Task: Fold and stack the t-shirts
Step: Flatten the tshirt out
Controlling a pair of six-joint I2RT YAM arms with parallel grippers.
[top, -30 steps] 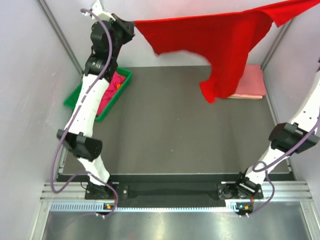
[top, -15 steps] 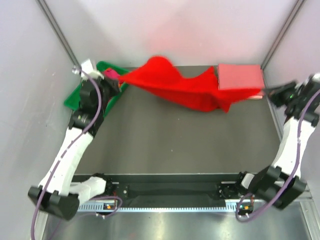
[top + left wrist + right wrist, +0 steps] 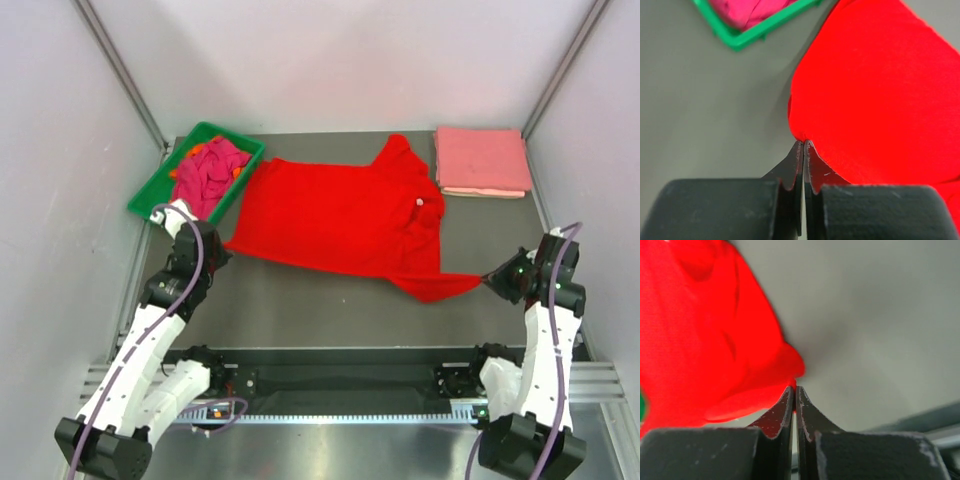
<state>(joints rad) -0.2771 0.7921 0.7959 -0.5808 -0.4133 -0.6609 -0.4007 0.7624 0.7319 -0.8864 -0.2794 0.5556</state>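
Red cotton in both grips. Holding the red t-shirt (image 3: 340,215) spread over the middle of the table (image 3: 330,320), mostly flat on the dark surface, with some creases toward its near right part. Pinching its near left corner with the left gripper (image 3: 224,252), jaws pressed together on the edge of the cloth, not far from the left edge of the table. Pinching the near right corner with the right gripper (image 3: 488,279), jaws also pressed together on the cloth, with this corner drawn out into a thin point toward the right edge. Showing a small white neck label (image 3: 420,203) on the right half of the shirt, and one sleeve (image 3: 398,150) pointing to the far edge. Lying between two neighbours: just beside the green tray (image 3: 235,135) at the far left corner, and just beside the folded salmon pink t-shirt (image 3: 480,160) at the far right corner. Seeing in the tray some crumpled magenta t-shirts (image 3: 212,168), with a bit of orange cloth (image 3: 238,170) at their side.
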